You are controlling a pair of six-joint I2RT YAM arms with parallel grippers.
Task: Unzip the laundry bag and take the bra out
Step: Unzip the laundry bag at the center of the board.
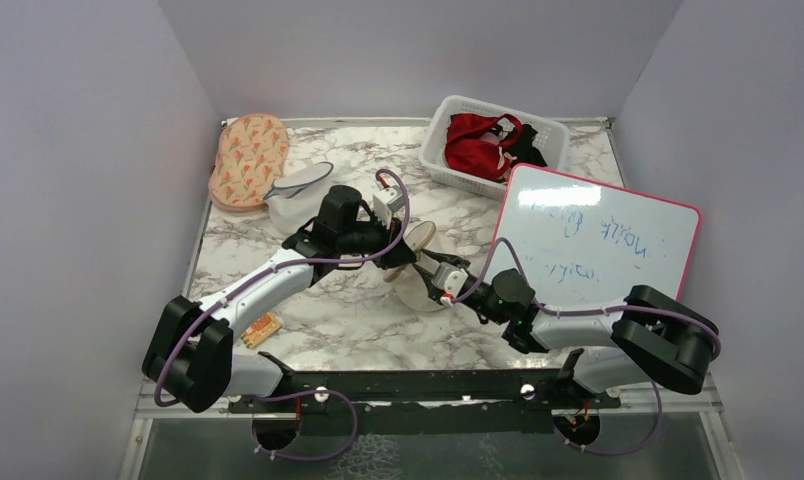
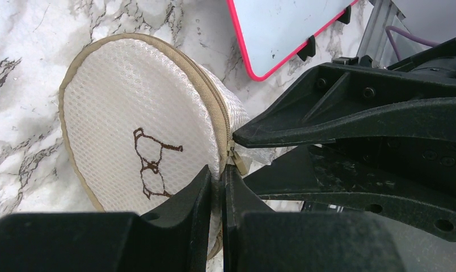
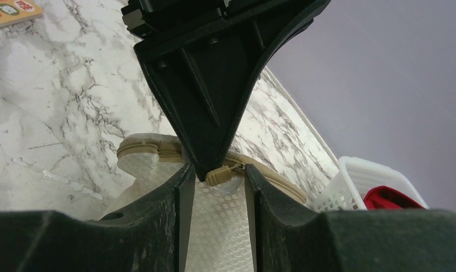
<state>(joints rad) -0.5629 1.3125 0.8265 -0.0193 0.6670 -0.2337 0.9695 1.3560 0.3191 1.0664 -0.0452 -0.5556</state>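
L pincer [image 2: 217, 177] pressed together, pinching laundry bag [image 2: 129, 107] rim; R pincer [image 3: 218, 171] spread astride zip pull [image 3: 221, 175].

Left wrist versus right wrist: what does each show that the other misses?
Left wrist only: the flat face of the laundry bag with its dark drawing, plus the whiteboard. Right wrist only: the white basket holding a red garment. Both: the zipper pull inside the open right gripper, with the left gripper pinched shut on the bag's seam beside it.
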